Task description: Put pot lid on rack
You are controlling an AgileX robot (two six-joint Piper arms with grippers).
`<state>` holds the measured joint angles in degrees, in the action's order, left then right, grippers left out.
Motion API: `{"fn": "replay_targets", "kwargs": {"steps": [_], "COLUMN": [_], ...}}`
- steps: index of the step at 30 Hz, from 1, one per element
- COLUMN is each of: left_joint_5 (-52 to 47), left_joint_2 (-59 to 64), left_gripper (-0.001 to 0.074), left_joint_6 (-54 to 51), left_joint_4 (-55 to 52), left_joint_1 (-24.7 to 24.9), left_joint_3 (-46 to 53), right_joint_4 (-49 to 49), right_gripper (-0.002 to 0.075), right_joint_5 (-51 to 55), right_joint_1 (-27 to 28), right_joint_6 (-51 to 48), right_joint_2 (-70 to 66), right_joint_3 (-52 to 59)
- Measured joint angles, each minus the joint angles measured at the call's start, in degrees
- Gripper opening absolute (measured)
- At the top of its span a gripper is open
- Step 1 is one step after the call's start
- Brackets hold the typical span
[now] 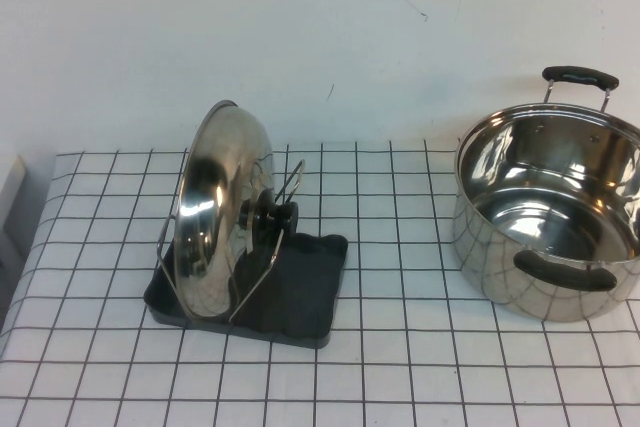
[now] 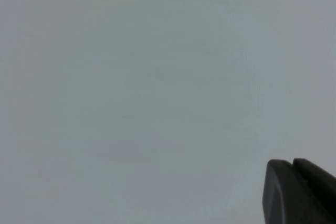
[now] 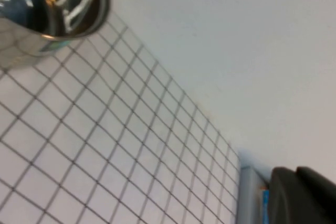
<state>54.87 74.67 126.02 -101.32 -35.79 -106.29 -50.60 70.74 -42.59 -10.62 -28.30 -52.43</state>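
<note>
The shiny domed pot lid (image 1: 215, 197) stands on edge in the rack (image 1: 312, 292), leaning between the silver wire loops, with its black knob (image 1: 277, 217) facing right. The rack's dark grey tray sits on the checked cloth, left of centre. Neither arm shows in the high view. My left gripper (image 2: 292, 169) is shut and empty, showing only against a plain grey surface in the left wrist view. My right gripper (image 3: 295, 174) is shut and empty, away from the lid, above the cloth near a wall.
A deep steel pot (image 1: 550, 212) with black side handles stands at the right on the white checked cloth (image 1: 400, 347); it also shows in the right wrist view (image 3: 58, 3). A white wall runs behind the table. A pale object lies at the left edge (image 1: 8, 197).
</note>
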Motion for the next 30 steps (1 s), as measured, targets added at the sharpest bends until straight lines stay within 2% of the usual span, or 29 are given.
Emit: {"fn": "replay_targets", "kwargs": {"steps": [4, 9, 14, 21, 27, 30], "left_joint_5": [0.22, 5.78, 7.55, -5.60, -22.20, -33.23], "left_joint_2": [0.49, 0.90, -2.63, -11.74, -13.29, -12.83], "left_gripper": [-0.0001, -0.0001, -0.0001, -0.0001, -0.0001, -0.0001], "left_joint_6": [1.70, 1.58, 1.49, -3.32, -17.65, -28.40], "left_joint_4": [0.00, 0.00, 0.00, 0.00, 0.57, 0.79], "left_joint_1": [-1.41, 0.89, 1.26, 1.26, 1.26, 1.26], "left_joint_3": [5.41, 9.14, 9.34, 9.22, 9.22, 12.12], "right_joint_4": [9.80, 26.22, 40.52, 48.33, 48.83, 48.95], "right_gripper": [-0.0001, -0.0001, -0.0001, -0.0001, -0.0001, -0.0001], "right_joint_5": [0.00, 0.00, -6.28, -13.28, -13.54, -12.93], "right_joint_1": [0.00, 0.00, 0.00, 0.00, 0.00, 0.00], "right_joint_6": [-4.42, -6.16, -7.19, -12.07, -18.14, -21.78], "right_joint_2": [2.07, 2.76, 2.90, 3.70, 3.78, 3.78], "right_joint_3": [-0.24, -0.24, 2.34, 11.67, 16.36, 17.78]}}
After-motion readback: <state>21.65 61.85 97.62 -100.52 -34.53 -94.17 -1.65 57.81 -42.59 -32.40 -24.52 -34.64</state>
